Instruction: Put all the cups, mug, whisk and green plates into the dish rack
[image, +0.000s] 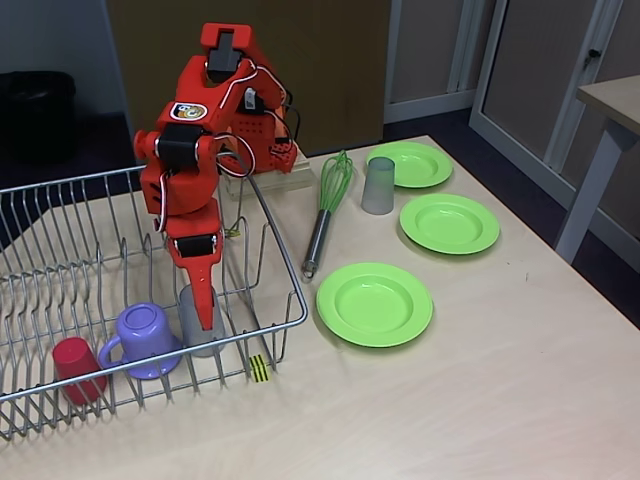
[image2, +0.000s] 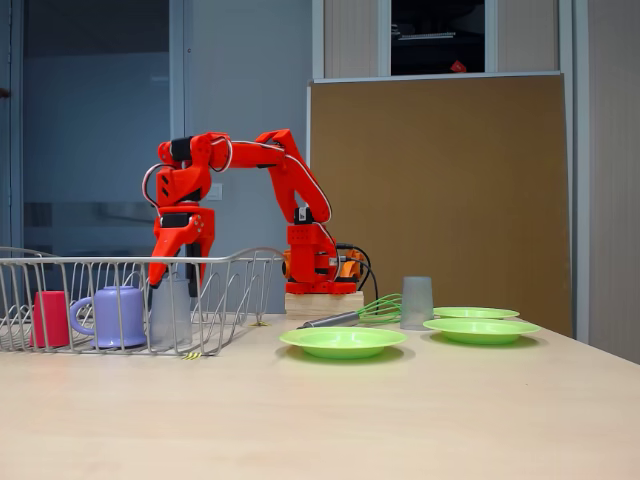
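Red two-finger gripper (image: 203, 305) (image2: 172, 278) points straight down into the large silver wire dish rack (image: 60, 215) (image2: 235, 270), its fingers open around the top of a tall translucent grey-blue plastic tumbler (image: 200, 330) (image2: 170, 315), which stands inverted on the rack floor near the front right corner. Just left of that tumbler, touching or nearly so, sits the squat lilac-purple plastic mug (image: 145, 338) (image2: 118, 316), upside down, loop handle toward the left. Further left, the small opaque red plastic cup (image: 76, 368) (image2: 50, 318), also inverted. A yellow-and-black striped tag (image: 259, 368) (image2: 190, 354) hangs at the rack's front right corner.

Outside the rack, on the pale wooden table (image: 480, 400) (image2: 400, 420): the long whisk with green wire loops and silver metal handle (image: 328, 205) (image2: 355, 313) lies just right of the rack. A 2nd grey-blue tumbler (image: 378, 186) (image2: 416, 302) stands inverted beside the whisk's loops. 3 round lime-green plastic plates lie flat and apart: nearest plate (image: 374, 303) (image2: 342, 341), middle plate (image: 449, 222) (image2: 482, 328), far plate (image: 415, 163) (image2: 480, 312) behind the 2nd tumbler.
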